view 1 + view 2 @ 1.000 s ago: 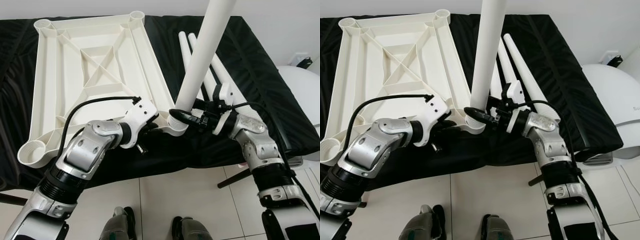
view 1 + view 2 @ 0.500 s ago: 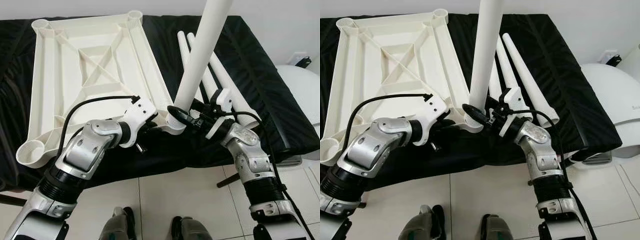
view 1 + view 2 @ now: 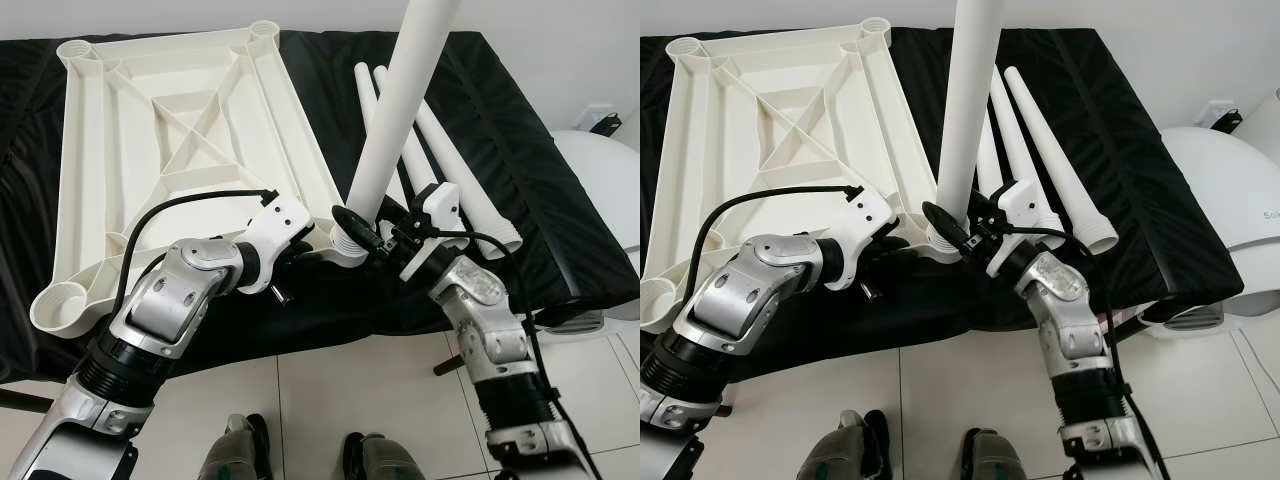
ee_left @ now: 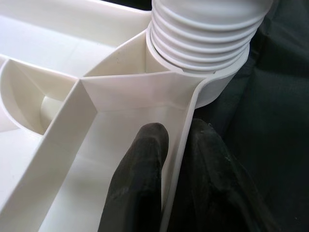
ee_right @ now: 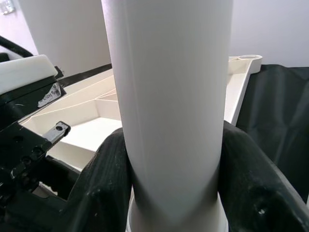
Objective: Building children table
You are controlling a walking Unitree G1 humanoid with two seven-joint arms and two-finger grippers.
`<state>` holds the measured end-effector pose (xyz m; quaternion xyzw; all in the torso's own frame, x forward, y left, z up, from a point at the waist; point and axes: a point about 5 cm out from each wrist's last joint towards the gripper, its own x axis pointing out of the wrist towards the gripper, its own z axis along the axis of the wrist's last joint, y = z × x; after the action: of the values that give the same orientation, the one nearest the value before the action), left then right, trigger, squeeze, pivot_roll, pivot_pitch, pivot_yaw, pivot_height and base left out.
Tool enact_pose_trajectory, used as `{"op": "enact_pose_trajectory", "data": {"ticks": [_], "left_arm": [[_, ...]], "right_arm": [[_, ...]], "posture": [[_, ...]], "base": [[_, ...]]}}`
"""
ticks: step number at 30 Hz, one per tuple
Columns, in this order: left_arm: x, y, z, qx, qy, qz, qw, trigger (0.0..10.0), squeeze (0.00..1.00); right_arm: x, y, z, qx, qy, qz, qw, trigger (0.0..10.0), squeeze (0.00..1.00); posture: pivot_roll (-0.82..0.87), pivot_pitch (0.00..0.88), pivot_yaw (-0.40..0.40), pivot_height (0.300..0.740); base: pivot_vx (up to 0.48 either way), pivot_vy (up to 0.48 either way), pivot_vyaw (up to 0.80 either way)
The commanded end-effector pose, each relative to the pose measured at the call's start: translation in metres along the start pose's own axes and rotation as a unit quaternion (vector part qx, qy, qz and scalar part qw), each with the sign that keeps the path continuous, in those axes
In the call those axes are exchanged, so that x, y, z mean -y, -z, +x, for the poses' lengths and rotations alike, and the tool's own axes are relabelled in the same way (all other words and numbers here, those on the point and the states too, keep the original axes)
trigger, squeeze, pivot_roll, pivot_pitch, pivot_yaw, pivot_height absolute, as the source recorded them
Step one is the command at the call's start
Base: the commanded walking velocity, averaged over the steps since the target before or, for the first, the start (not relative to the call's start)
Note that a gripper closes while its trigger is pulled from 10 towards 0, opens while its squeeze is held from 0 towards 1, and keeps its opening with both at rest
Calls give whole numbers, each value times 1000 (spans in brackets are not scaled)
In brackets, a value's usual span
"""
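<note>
Black mat (image 3: pixel 520 150) under top (image 3: pixel 150 130); rim pinched steady by left gripper (image 4: pixel 169 159), leg (image 3: pixel 970 110) clamped by right gripper (image 5: pixel 174 183) for screwing into socket (image 4: pixel 212 72).

One white tabletop frame (image 3: pixel 180 130) – one upright leg (image 3: pixel 400 110), three loose legs (image 3: pixel 1060 180).

Black-covered bench (image 3: pixel 560 210): tabletop (image 3: pixel 150 140), loose legs (image 3: pixel 450 160).

We see bright, even indoor light with soft shadows; the white table top (image 3: pixel 180 130) nearly glares, and both wrist views blur slightly up close.
</note>
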<state>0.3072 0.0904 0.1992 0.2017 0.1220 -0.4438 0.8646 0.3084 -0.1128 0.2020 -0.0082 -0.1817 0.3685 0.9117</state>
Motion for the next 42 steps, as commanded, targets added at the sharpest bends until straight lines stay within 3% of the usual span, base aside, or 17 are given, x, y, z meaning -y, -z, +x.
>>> {"op": "enact_pose_trajectory", "data": {"ticks": [1, 25, 36, 42], "left_arm": [[-3, -7, -7, 16, -28, 8, 999, 10000, 0], [-2, -5, -6, 11, -26, 10, 1000, 10000, 0], [3, 2, -2, -2, -16, 11, 1000, 10000, 0], [5, 2, -2, -2, -13, 12, 1000, 10000, 0]], "right_arm": [[11, 10, -10, -26, 60, 14, 998, 0, 0], [-22, 19, -6, -48, 230, 3, 972, 0, 0], [-24, 20, -6, -50, 255, -8, 966, 0, 0], [-27, 23, -9, -59, 305, -7, 950, 0, 0]], "posture": [[-21, 207, -15, 740], [-22, 214, -13, 740], [-23, 210, -12, 740], [-20, 205, -12, 740]], "base": [[0, 0, 0], [0, 0, 0], [0, 0, 0], [0, 0, 0]]}}
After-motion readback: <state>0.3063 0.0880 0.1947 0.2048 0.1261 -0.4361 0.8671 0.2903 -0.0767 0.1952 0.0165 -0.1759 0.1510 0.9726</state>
